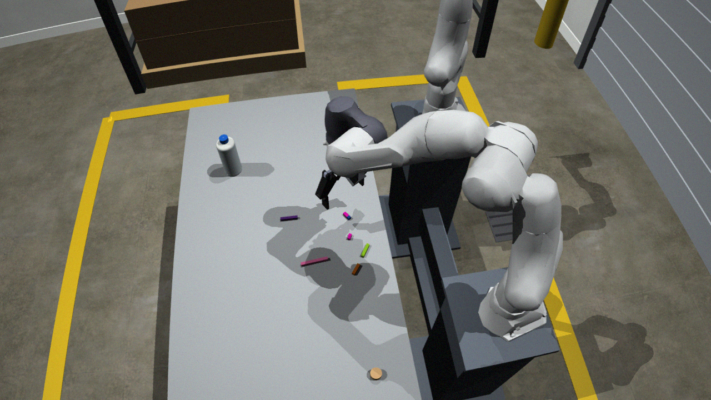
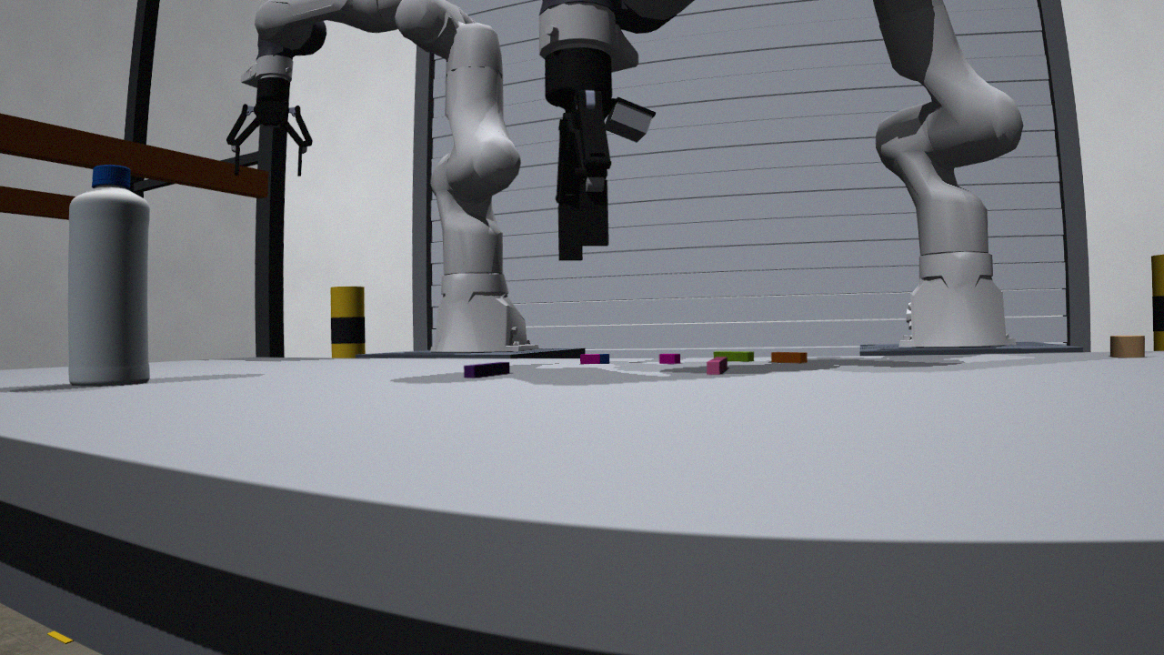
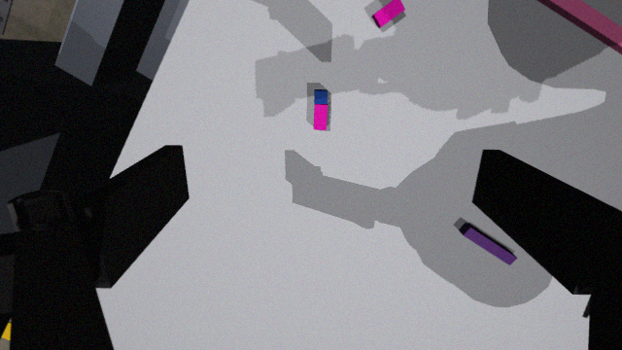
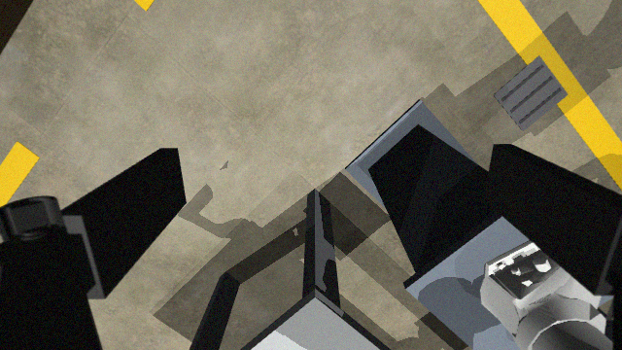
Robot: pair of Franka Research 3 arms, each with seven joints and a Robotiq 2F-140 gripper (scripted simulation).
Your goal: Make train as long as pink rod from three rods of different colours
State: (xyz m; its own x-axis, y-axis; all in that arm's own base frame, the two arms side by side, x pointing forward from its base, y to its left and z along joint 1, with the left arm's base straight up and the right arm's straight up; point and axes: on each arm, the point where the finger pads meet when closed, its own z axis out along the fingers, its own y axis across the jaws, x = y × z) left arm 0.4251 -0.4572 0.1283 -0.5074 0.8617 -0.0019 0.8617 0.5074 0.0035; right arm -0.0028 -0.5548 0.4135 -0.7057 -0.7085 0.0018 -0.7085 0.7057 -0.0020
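Note:
A blue rod (image 1: 349, 217) (image 2: 605, 358) (image 3: 321, 96) and a magenta rod (image 1: 345, 214) (image 2: 589, 358) (image 3: 321, 118) lie flat in line, ends touching or almost touching. A second magenta rod (image 1: 349, 236) (image 2: 668, 358) (image 3: 390, 13) lies apart. A lime rod (image 1: 365, 249) (image 2: 733, 356), orange rod (image 1: 356, 269) (image 2: 788, 357), pink rod (image 1: 314, 261) (image 2: 716, 366) (image 3: 593, 21) and purple rod (image 1: 289, 218) (image 2: 486, 369) (image 3: 490, 245) lie separately. My left gripper (image 2: 582, 248) (image 3: 331, 174) is open and empty, above the table near the blue-magenta pair. My right gripper (image 2: 268, 171) (image 4: 334, 174) is open and empty, away from the rods.
A white bottle (image 1: 230, 158) (image 2: 108, 285) with a blue cap stands on the table (image 1: 223, 308) beyond the purple rod. A small tan cylinder (image 1: 375, 373) (image 2: 1127, 347) stands far from the rods, near the robot-side edge. The left arm reaches over this edge.

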